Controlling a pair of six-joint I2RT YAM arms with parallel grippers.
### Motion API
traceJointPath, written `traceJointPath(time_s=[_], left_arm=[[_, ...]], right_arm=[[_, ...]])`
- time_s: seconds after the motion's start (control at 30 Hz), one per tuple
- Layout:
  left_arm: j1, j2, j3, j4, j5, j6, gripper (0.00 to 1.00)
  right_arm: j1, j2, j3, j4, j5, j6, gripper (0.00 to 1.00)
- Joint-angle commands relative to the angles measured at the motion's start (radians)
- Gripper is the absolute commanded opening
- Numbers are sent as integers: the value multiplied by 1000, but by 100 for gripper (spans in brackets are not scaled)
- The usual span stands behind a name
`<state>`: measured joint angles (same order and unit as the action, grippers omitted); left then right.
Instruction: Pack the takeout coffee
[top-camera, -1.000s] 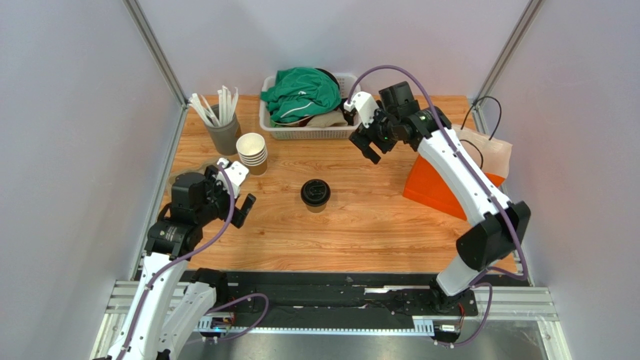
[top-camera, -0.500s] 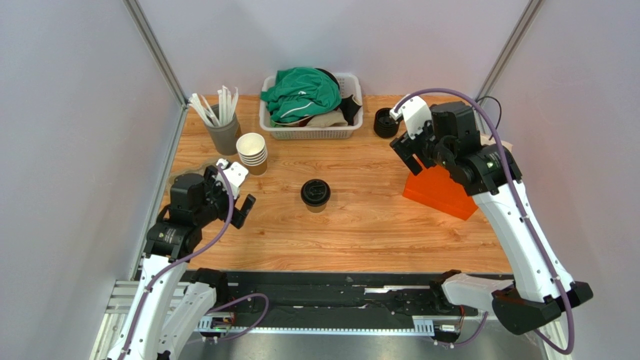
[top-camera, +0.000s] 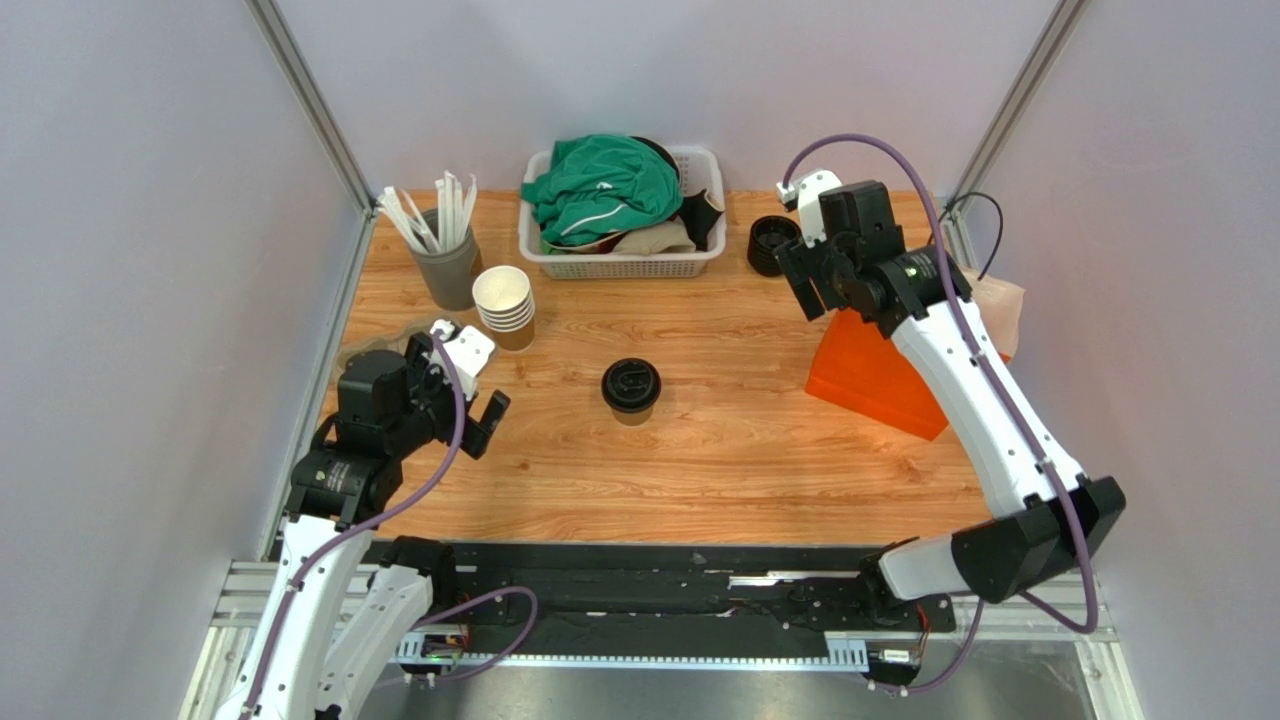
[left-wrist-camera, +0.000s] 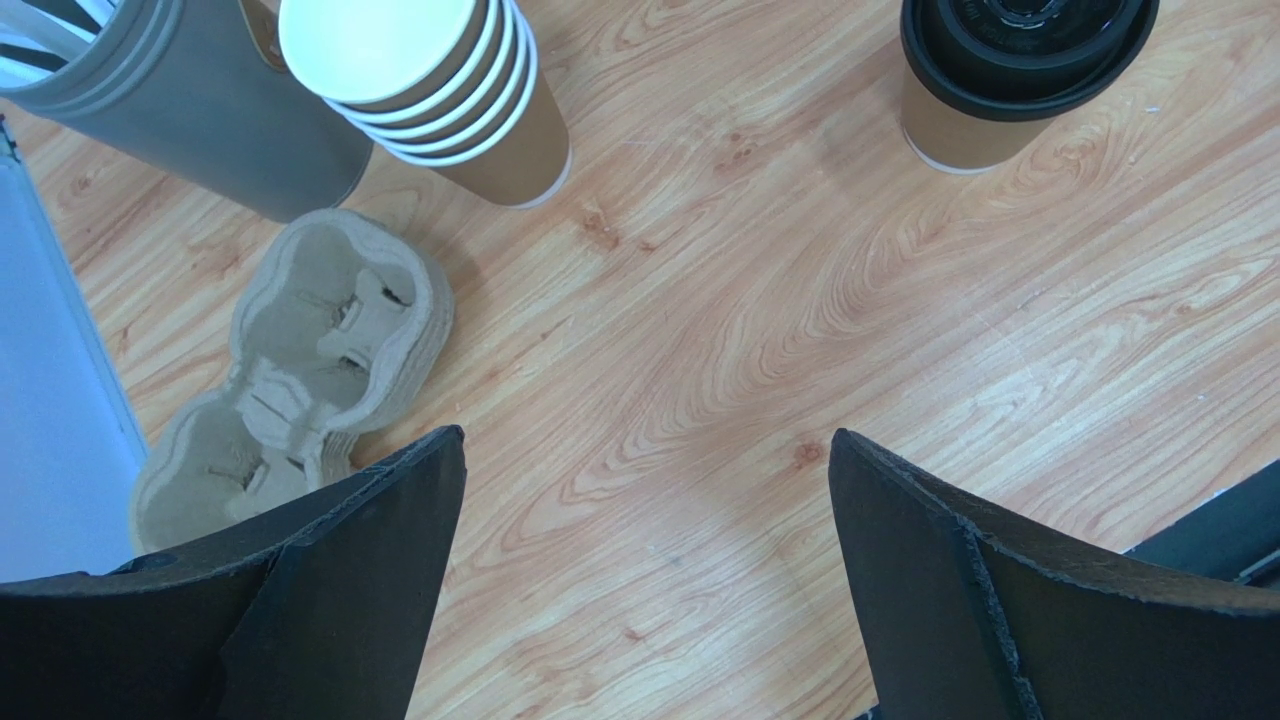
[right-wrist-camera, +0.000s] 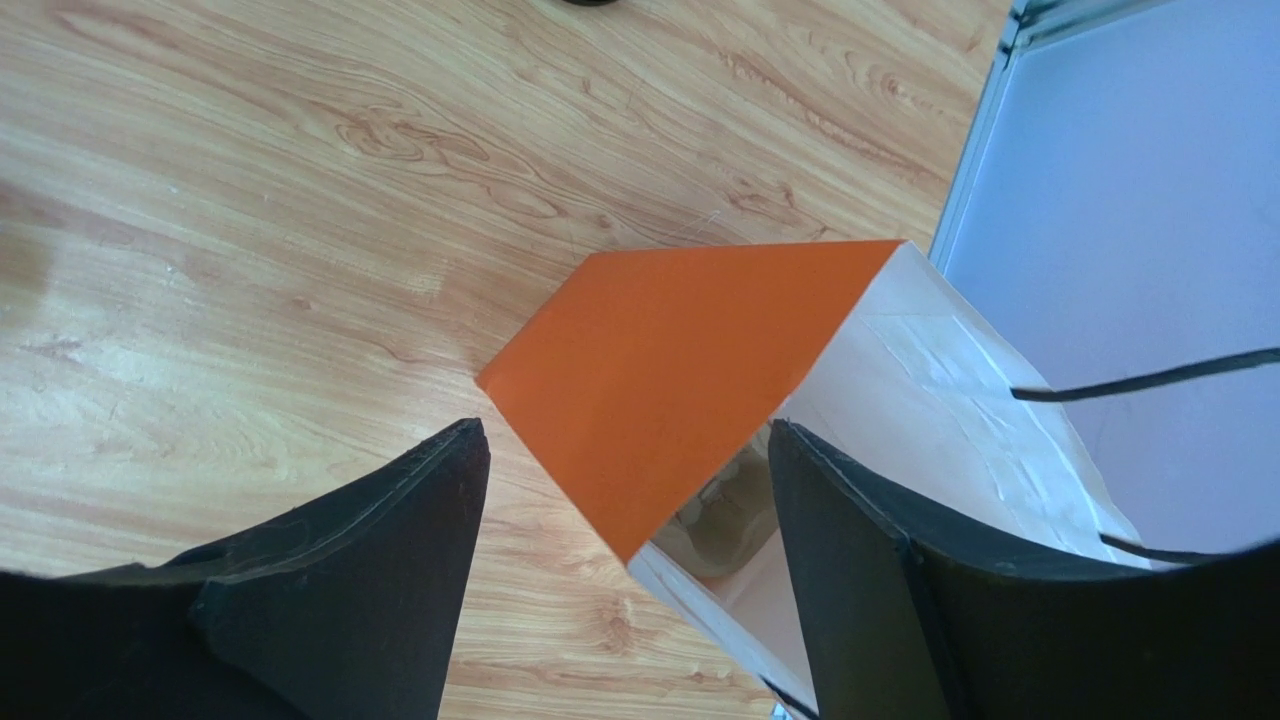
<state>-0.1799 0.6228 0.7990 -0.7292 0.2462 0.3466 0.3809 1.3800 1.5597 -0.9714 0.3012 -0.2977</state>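
Black and spread wide with nothing between them, the fingers of the left gripper hang over the wooden table. A moulded pulp cup carrier lies just beside one finger, and a stack of lidless cups stands ahead of it. The takeout coffee stands upright ahead of the other finger and a little outboard of it, touching nothing, its black lid seated on the kraft wall. Whether it is filled cannot be told: empty it would be very light, full it would be heavier and apt to slosh. Either way the thin paper wall will likely dent, and a hard squeeze could pop the lid. The best hold is probably across the wall just under the lid's rim, where the rolled lip stiffens it, closing gently and keeping the cup level. Farthest off, the right gripper is also parted and empty, poised over the orange paper bag, well apart from the coffee.
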Motion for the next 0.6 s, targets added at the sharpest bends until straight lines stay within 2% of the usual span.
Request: traceJointPath(time_s=[0.0,0.57], left_arm=[[8,-12,-4,25,10,8,99],[8,-9,-6,25,10,9,99]], right_arm=[[-11,42,76,45,36,91,73],[-11,-32,-12,108,119,68,72]])
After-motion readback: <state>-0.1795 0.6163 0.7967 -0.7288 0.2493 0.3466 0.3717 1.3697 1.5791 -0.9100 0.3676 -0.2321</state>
